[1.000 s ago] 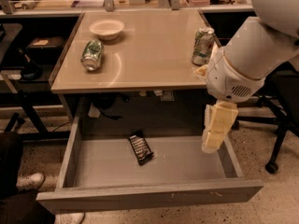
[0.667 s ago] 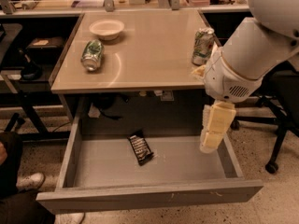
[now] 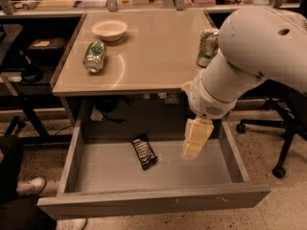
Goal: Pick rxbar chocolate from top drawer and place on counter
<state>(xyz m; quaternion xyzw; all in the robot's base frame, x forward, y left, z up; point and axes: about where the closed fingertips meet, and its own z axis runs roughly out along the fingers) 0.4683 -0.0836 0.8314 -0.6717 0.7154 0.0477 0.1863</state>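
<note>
- Drawer (image 3: 110, 171) standing wide open below the counter (image 3: 158, 56), so its floor can be reached straight from above.
- Bar (image 3: 145, 153) lies flat on that grey floor, about mid-drawer, skewed at an angle and touching no wall. It's the only thing I can see in there.
- Gripper (image 3: 190, 150) hangs pointing down inside the drawer's right half, right of the bar and apart from it. Whether it's spread or closed I cannot tell from here.
- Arm (image 3: 249, 51) bends in from the right, past the counter's right front corner. That looks to me like a set-up for a top-down reach, and it would need to shift left to get over the bar.
- Counter's carrying a bowl (image 3: 110, 29) at the back left, empty as far as I can see. A can (image 3: 94, 56) lies on its side in front of it, and a second can (image 3: 207, 47) stands upright at the right edge beside the arm.
- Middle of the counter is bare, which is my guess for where the bar goes.
</note>
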